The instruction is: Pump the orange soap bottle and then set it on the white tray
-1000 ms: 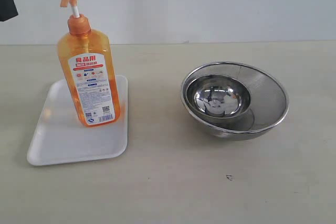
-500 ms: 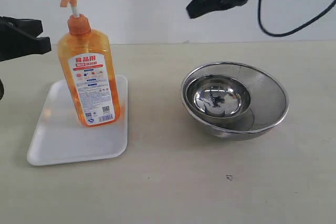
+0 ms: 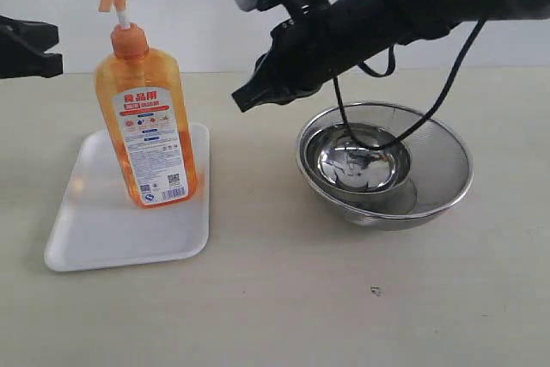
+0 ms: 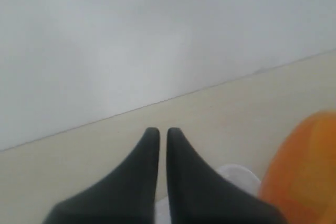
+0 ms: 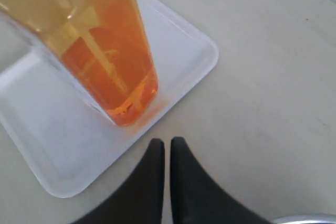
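In the exterior view the orange soap bottle (image 3: 146, 131) stands upright on the white tray (image 3: 99, 234), toward the tray's far right part, its pump head raised on the white stem. The left hand (image 3: 53, 51) hangs at the left edge of the view, level with the bottle's neck and apart from it. The right hand (image 3: 241, 100) reaches in from the upper right, its tip in the air between the bottle and a steel bowl (image 3: 361, 169) that is nested inside a mesh strainer (image 3: 443, 165) on the tabletop (image 3: 344, 298). In the left wrist view the left hand (image 4: 158, 132) has its fingers drawn narrow with only a slit between them, holding nothing, and the orange soap bottle (image 4: 304, 171) shows as a blur beside it. In the right wrist view the right hand (image 5: 164, 142) is equally narrow and empty, above bare tabletop just off the white tray (image 5: 178, 56), where the orange soap bottle (image 5: 105, 51) rests.
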Robot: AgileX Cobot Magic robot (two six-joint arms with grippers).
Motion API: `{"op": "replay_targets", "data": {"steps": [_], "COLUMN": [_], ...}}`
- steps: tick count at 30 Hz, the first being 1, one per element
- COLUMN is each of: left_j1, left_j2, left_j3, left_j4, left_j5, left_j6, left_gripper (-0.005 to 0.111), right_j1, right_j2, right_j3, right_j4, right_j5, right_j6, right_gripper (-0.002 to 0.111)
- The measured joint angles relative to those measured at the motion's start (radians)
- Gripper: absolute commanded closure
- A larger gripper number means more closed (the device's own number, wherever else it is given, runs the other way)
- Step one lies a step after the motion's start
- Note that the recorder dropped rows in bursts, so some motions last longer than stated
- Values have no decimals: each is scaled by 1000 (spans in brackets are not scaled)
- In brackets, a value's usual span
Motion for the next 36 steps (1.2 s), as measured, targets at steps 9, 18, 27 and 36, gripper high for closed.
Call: {"op": "replay_targets", "data": {"steps": [9, 18, 27, 36], "left_j1": [59, 92, 92, 92], "left_j2": [133, 196, 257, 275], "left_j3": [-68, -115, -157, -186], "left_j4": [327, 408, 435, 435], "left_j5": [-217, -259, -309, -323], "left_j6": [-192, -252, -284, -283], "left_gripper": [102, 102, 102, 102], "right_j1": [139, 183, 185, 185], "right_j2": [0, 4, 52, 67], "right_j3": [17, 17, 19, 23], "right_j4": [94, 109, 114, 120], "right_j5": [-163, -190, -167, -198], "right_j6": [-97, -78, -71, -69], "right_gripper": [109, 109, 109, 109]}}
